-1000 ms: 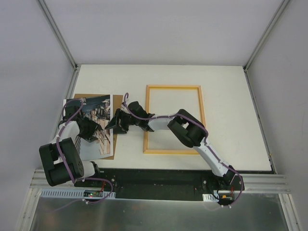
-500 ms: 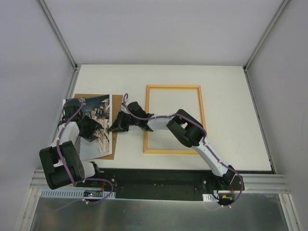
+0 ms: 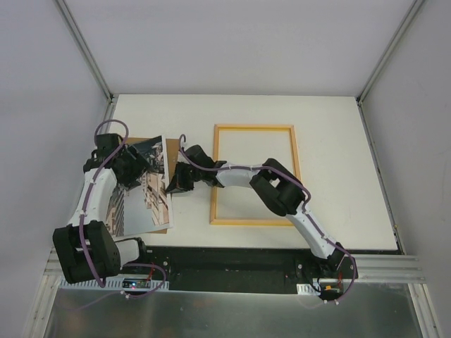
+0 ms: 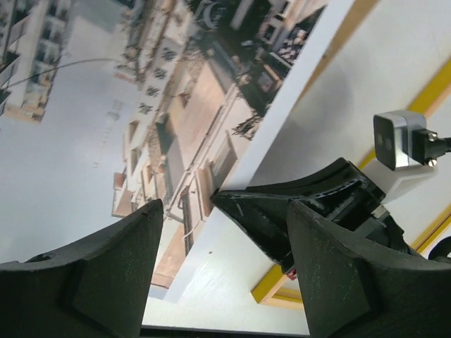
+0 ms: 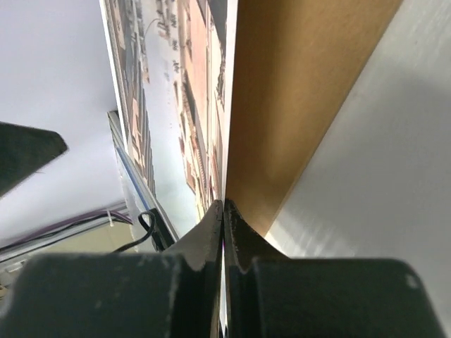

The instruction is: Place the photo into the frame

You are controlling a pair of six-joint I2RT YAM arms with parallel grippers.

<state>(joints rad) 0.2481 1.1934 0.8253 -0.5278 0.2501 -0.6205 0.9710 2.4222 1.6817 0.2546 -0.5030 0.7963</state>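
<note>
Lit brightly and evenly from overhead, with only soft shadows on the table [image 3: 338, 141]. Sharp in the top view; blurred at 6 o'clock in both wrist views, across dark fingers [image 4: 91, 282] and the photo [image 5: 176, 105].

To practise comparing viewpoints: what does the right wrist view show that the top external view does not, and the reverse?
Only the right wrist view: the right gripper shut on the photo's edge, its fingers pressed together. Only the top external view: the whole frame lying flat on the table, apart from the photo. Both: the photo, the brown backing board beneath it, and the white table.
</note>
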